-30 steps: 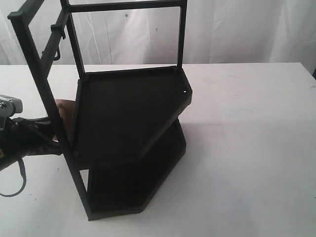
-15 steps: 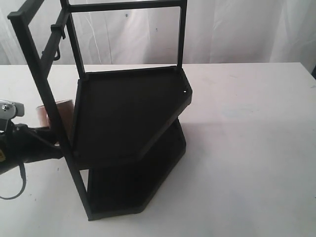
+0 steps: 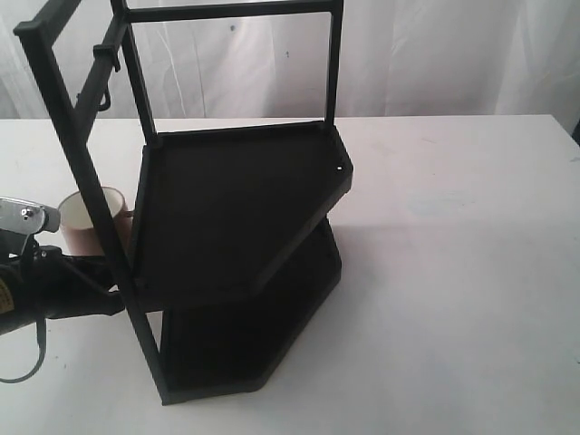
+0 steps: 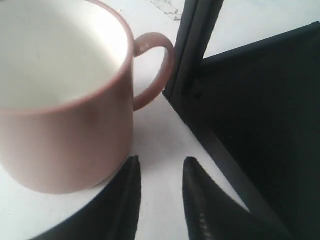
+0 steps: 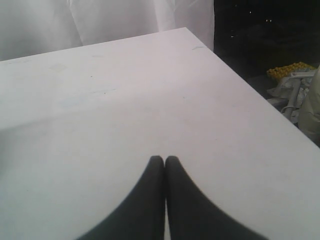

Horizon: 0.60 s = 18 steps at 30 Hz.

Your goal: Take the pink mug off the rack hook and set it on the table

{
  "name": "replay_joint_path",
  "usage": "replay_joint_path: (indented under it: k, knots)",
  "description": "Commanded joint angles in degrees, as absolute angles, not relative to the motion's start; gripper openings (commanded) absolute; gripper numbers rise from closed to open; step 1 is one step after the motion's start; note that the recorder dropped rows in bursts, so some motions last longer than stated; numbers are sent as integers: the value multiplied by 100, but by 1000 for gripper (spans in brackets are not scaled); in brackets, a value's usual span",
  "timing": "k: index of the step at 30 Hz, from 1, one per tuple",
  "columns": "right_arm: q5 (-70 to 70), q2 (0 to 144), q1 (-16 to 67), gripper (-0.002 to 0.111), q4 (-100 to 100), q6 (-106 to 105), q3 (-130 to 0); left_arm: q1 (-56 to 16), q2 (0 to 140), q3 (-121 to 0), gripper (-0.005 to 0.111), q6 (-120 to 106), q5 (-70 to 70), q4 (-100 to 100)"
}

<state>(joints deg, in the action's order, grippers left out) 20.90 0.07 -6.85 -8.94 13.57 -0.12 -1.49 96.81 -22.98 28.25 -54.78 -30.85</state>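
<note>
Left tool (image 4: 161, 167) has let go, jaws parted, and is still close by the mug; the pink mug (image 3: 80, 231) now stands upright on the surface (image 3: 453, 272) beside the rack (image 3: 236, 208), so the task looks done.

The rack (image 3: 236, 208) hems the pink mug (image 3: 80, 231) at its handle; table (image 3: 453, 254) rightward lies open.

Smooth glazed ceramic with a soft sheen on the pink mug (image 4: 65, 130), cream inside; matt black painted metal on the rack (image 3: 237, 204); smooth matt white table (image 3: 453, 272), faintly smudged; wrinkled white cloth curtain (image 3: 426, 54) across top of frame.
</note>
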Motion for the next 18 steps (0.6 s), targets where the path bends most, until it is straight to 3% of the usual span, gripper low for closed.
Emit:
replay_joint_path:
  k: [1,12,15,18]
  knots:
    - [2048,0,-664,0,-884,1370,0,-138,9511,-2273,35,3131,-5444,-3264]
    - [2048,0,-664,0,-884,1370,0,-138,8159,-2120,31,3279,-5177,-3311]
    - [2048,0,-664,0,-884,1370,0,-138,7748,-2120,20,3313,-4899,-3094]
    - [2048,0,-664,0,-884,1370,0,-138,7363,-2120,2,3070,-4438,-2514]
